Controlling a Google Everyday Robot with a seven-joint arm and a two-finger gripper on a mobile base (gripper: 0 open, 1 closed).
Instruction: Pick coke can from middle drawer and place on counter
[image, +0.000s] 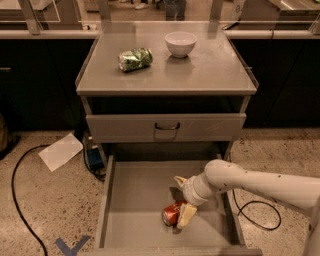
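The coke can (171, 214) lies on its side in the open middle drawer (135, 200), near the front, right of centre. My gripper (183, 198) reaches in from the right on a white arm and hangs just above and right of the can. It is open. One pale fingertip (186, 216) rests against the can's right end, and the other (179, 180) points away towards the back of the drawer. The can is not between the fingers. The counter (210, 70) is the grey cabinet top above.
On the counter lie a green-and-white can (135, 58) on its side and a white bowl (180, 43). A shut drawer front with a dark handle (166, 126) sits above the open drawer. Paper (61, 151) and black cables (20, 200) lie on the floor.
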